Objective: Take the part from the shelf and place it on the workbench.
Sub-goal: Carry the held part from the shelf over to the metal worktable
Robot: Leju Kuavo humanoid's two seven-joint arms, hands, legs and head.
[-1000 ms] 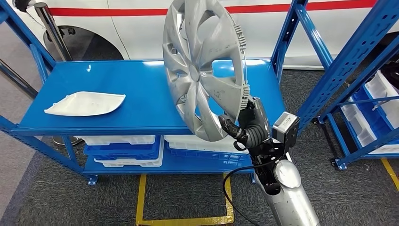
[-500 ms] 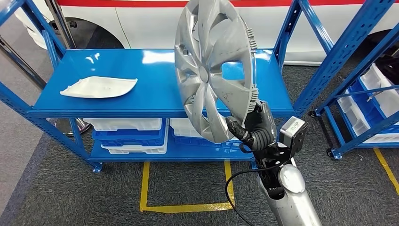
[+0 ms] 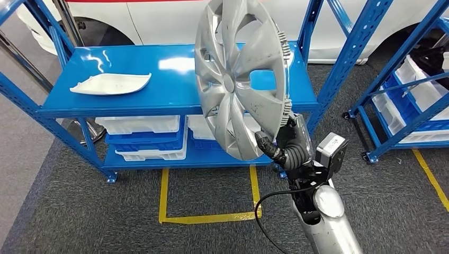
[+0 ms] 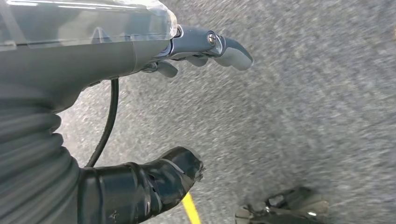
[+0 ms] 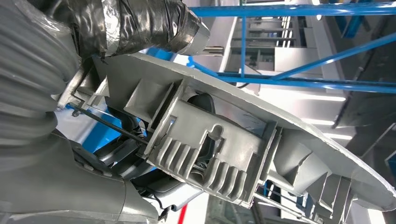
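A large silver wheel cover (image 3: 238,74) stands upright in the air in front of the blue shelf (image 3: 174,103). My right hand (image 3: 286,145) grips its lower rim, thumb on the front face. The right wrist view looks along the cover's ribbed grey back (image 5: 219,154), with my taped thumb (image 5: 140,23) pressed on its edge. My left hand (image 4: 187,102) hangs over the grey carpet with its fingers apart and nothing in it. A white curved part (image 3: 111,83) lies on the shelf's top board at the left.
White trays (image 3: 143,132) sit on the shelf's lower board. A second blue rack (image 3: 402,90) with white bins stands at the right. Yellow floor tape (image 3: 206,217) marks a box on the grey carpet. A white vehicle (image 3: 159,21) stands behind the shelf.
The whole picture has shifted: the shelf now sits farther away and higher in the picture, so the camera has moved back. My right hand still holds the wheel cover the same way.
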